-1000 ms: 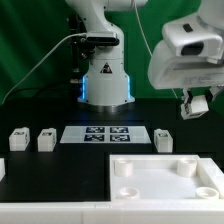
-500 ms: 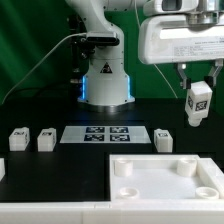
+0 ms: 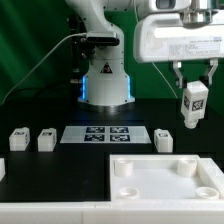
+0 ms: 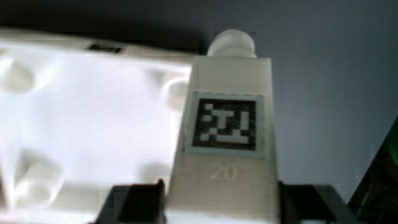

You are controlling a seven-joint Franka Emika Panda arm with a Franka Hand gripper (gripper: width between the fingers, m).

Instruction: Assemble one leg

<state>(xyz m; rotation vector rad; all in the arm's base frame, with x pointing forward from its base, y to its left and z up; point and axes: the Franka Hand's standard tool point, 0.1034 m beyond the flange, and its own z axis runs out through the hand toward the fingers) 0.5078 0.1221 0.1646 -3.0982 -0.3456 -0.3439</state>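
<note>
My gripper (image 3: 193, 88) is shut on a leg (image 3: 193, 104), a small white square post with a black-and-white tag, held upright in the air at the exterior view's right, above the white panel (image 3: 165, 178) with round holes. In the wrist view the leg (image 4: 231, 120) fills the middle, its screw tip pointing away, gripped between the two black fingers (image 4: 143, 203); the panel (image 4: 80, 110) lies below it. Three more legs (image 3: 20, 138) (image 3: 46, 139) (image 3: 164, 139) lie on the black table.
The marker board (image 3: 106, 134) lies flat in front of the robot base (image 3: 106, 80). Another white part (image 3: 2, 168) shows at the exterior view's left edge. A white ledge (image 3: 50, 212) runs along the front.
The arm has risen slightly and swung round, bringing the held leg upright into full view, then moved it very slightly towards the exterior view's left.
</note>
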